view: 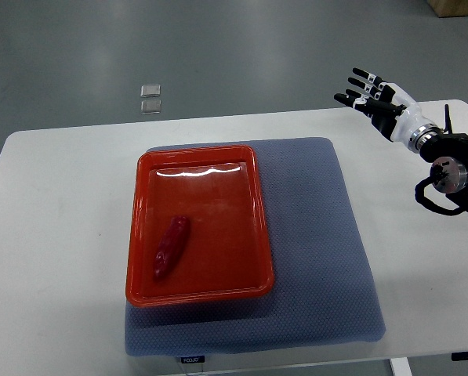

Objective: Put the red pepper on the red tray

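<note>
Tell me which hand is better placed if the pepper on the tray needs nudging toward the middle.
Right, most likely. The right hand is the only one in view, open, above the table's far right corner. The red pepper already lies in the red tray, left of centre. No left arm shows.

The pepper (172,247) lies in the tray (249,180). The tray sits on the mat (320,235), toward its left. The mat lies on the worktop (53,235).

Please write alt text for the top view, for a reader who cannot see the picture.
A red pepper lies inside a red tray that sits on a grey-blue mat on a white table. The robot's right hand is raised at the upper right, fingers spread, holding nothing, far from the tray.
</note>
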You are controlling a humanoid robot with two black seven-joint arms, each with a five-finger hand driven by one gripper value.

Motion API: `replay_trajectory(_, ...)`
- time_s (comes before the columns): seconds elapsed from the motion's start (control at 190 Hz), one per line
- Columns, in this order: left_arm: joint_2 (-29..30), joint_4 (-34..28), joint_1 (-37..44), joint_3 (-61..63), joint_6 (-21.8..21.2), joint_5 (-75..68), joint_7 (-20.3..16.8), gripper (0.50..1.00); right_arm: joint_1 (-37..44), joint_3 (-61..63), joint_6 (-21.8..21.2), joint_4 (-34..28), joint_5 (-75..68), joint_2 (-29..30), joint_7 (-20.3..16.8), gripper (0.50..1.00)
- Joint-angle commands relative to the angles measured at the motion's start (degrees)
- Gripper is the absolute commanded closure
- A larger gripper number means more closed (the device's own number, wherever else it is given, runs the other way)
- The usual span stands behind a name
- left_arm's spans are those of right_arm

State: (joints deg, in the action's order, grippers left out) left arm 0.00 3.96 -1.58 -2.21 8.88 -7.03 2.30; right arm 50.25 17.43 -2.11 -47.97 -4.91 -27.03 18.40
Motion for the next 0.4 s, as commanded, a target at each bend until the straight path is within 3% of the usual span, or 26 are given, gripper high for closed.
replay_trajectory(0.0, 0.0, -0.1, 0.0, -0.1, 0.0, 0.0, 0.0, 0.500, -1.3, 1.1, -0.5, 0.0, -0.4, 0.4, 0.4, 0.566)
replay_trajectory(0.163, 0.0, -0.1, 0.0, -0.1, 0.0, 0.0, 0.0, 0.500, -4.5, 3.7, -2.5, -0.1, 0.7, 0.8, 0.6, 0.566)
replay_trajectory(0.395, 0.0, 0.0, 0.0, -0.1, 0.0, 0.0, 0.1, 0.500, -5.5, 3.7, -2.2, 0.1, 2.9, 2.2, 0.8, 0.566)
